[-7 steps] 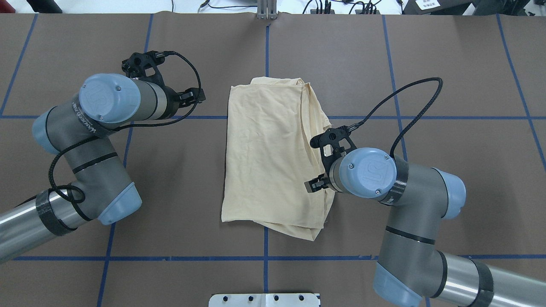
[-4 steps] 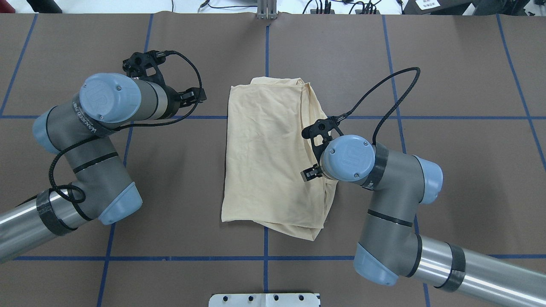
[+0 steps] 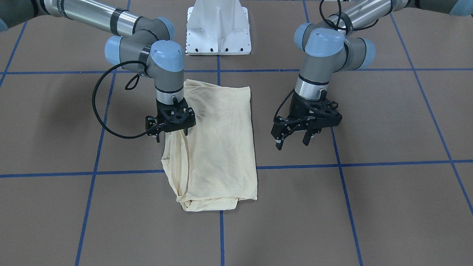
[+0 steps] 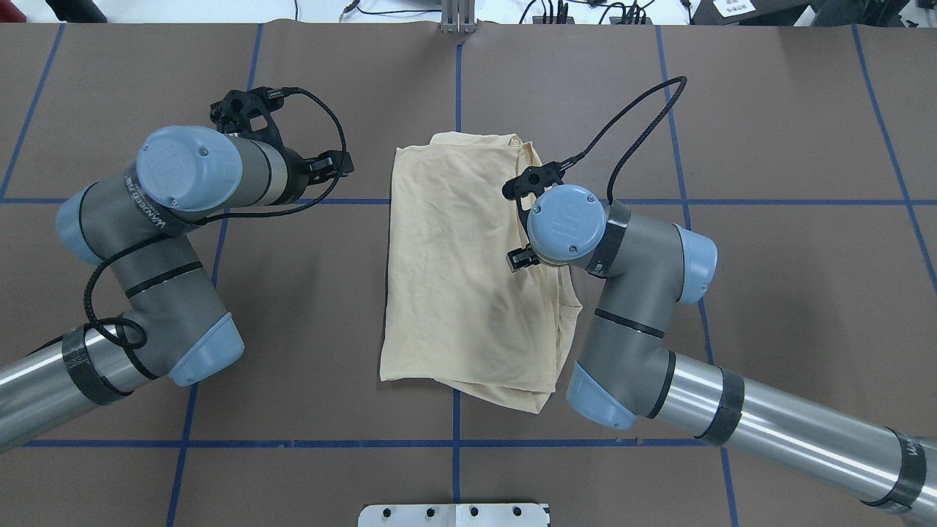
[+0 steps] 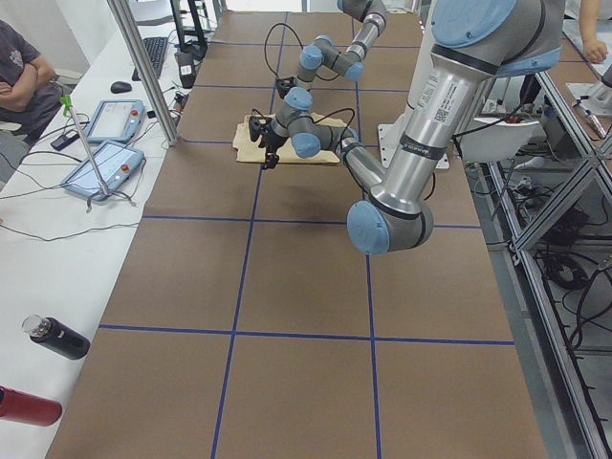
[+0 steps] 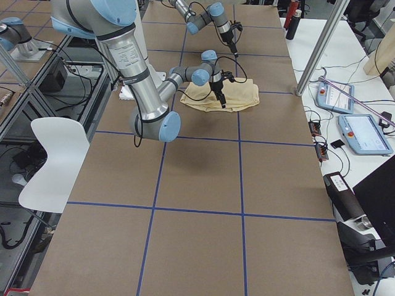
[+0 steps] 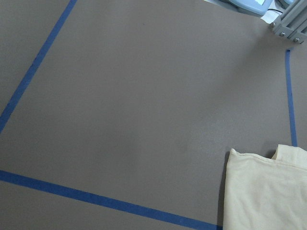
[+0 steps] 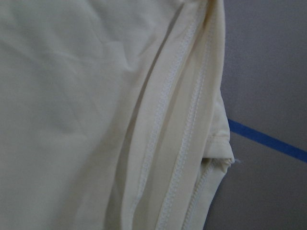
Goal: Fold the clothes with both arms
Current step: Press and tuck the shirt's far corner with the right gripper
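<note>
My right gripper (image 3: 172, 135) points straight down with its fingers spread wide and nothing between them. It is poised over the border of the T-shirt (image 3: 218, 140) on my right side, one finger above the cloth and the other just off it. I cannot tell whether the tips touch the fabric. My right wrist camera looks closely at stitched hems (image 8: 192, 120) lying layered along that border. My left gripper (image 3: 292, 141) is also open wide, fingers down above the bare table (image 3: 369, 203), beside the shirt's opposite long edge but apart from it. The pale cream-yellow shirt lies folded into a long rectangle at the middle of the brown table, flat with a few wrinkles, across the crossing of the blue tape lines (image 4: 768, 202).
</note>
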You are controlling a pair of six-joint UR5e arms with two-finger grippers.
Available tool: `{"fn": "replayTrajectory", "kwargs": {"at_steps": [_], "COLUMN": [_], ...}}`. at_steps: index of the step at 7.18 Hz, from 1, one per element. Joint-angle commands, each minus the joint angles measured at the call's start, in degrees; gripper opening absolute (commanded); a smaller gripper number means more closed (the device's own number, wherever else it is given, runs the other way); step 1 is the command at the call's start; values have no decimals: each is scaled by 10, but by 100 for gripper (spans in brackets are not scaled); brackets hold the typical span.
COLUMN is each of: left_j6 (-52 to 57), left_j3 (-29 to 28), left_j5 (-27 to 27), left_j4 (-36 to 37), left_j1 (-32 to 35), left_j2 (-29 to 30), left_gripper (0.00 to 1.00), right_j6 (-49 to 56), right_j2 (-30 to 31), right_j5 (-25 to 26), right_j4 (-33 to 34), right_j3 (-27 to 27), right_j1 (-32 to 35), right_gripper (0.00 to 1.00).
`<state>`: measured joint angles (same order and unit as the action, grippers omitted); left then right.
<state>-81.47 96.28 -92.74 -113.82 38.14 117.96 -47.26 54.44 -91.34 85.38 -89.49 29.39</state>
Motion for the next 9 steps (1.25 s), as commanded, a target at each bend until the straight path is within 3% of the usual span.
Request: {"fn": "replayTrajectory", "kwargs": {"at_steps": [1, 6, 9], "left_j6": [0, -1, -1], "left_j3": [1, -1, 1], "left_j5": [0, 0, 0], "left_j4": [0, -1, 0], "left_j1": [0, 0, 0], "left_j2": [0, 1, 2], "left_gripper": [100, 100, 100], "right_j6": [-1, 75, 100], "right_j2": [-8, 22, 8], "right_j5": [-2, -42, -110], "right_j4": [-24, -27, -29], "right_j3": [34, 34, 24], "right_j1": [5, 63, 110], "right_gripper": [100, 100, 100]}}
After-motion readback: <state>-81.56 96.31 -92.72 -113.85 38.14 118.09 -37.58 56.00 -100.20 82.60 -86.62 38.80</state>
